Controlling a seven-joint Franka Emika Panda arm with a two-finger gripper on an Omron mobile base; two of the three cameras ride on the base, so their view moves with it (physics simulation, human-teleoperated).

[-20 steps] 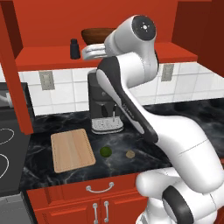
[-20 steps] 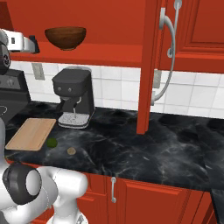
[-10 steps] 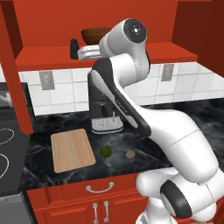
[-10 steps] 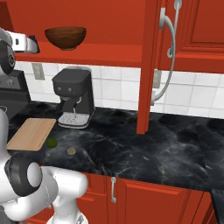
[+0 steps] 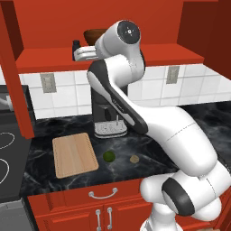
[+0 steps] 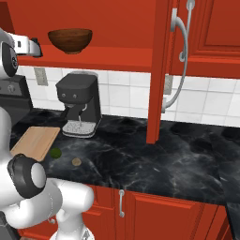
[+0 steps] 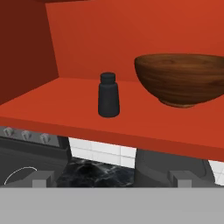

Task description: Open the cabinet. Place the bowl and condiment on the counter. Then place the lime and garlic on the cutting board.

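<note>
The cabinet (image 6: 159,65) stands open, and its red shelf carries the bowl (image 7: 181,78) and the condiment (image 7: 108,95). In the hand view the small dark shaker stands straight ahead, left of the wide brown bowl. My gripper (image 7: 111,179) is open at shelf height, a short way in front of the condiment, with nothing between its fingertips (image 7: 41,179). From the left base view the gripper (image 5: 77,55) is beside the condiment (image 5: 76,46), and the arm hides part of the bowl (image 5: 94,35). On the counter (image 5: 149,149) lie the cutting board (image 5: 74,154), the lime (image 5: 108,156) and the garlic (image 5: 134,159).
A black coffee machine (image 6: 79,103) stands under the shelf against the tiled wall. The cabinet's right door hangs open with its long silver handle (image 6: 180,61) over the counter. The left door (image 5: 16,76) also hangs open. A stove (image 5: 6,158) lies left of the cutting board.
The arm has swung left along the shelf, bringing the open gripper closer to the condiment. Nothing on the shelf or counter has moved.
</note>
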